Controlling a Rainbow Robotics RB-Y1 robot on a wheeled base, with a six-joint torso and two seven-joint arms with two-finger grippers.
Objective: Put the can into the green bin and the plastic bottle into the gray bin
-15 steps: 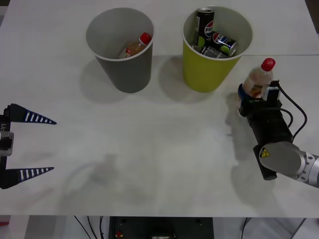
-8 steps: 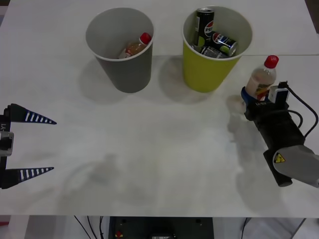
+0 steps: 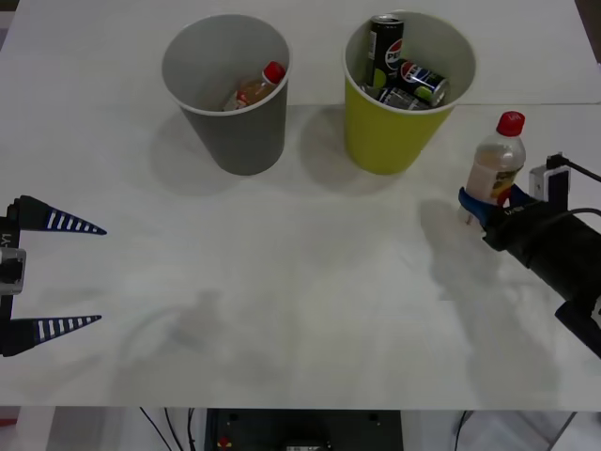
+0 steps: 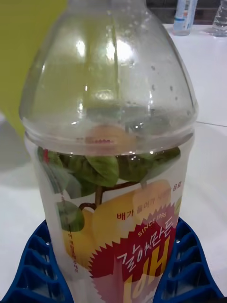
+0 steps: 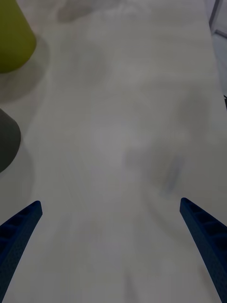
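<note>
Right tool (image 3: 481,204) clamps the plastic bottle (image 3: 495,164) low on its body, blue fingers (image 4: 33,265) pressed on both sides of the label; bottle upright at the right side of the surface (image 3: 300,310), just right of the green bin (image 3: 406,89), base at or barely off the top, cannot tell which. Left tool (image 3: 54,273) parked at the left edge, fingers spread wide, nothing between them.

Risks: grip sits low and the bottle is tall, so it may tip or swing on a fast carry. The gray bin (image 3: 225,94) is far left, past the green bin, so a low path likely clips the green rim, or the bottle ends up in the wrong bin. A smooth wet-looking wall may slip through the pads.

Contents: green bin holds several dark cans (image 3: 404,80), one standing, others leaning. Gray bin already holds a smaller red-capped bottle (image 3: 255,87) with orange contents, leaning against the wall.
</note>
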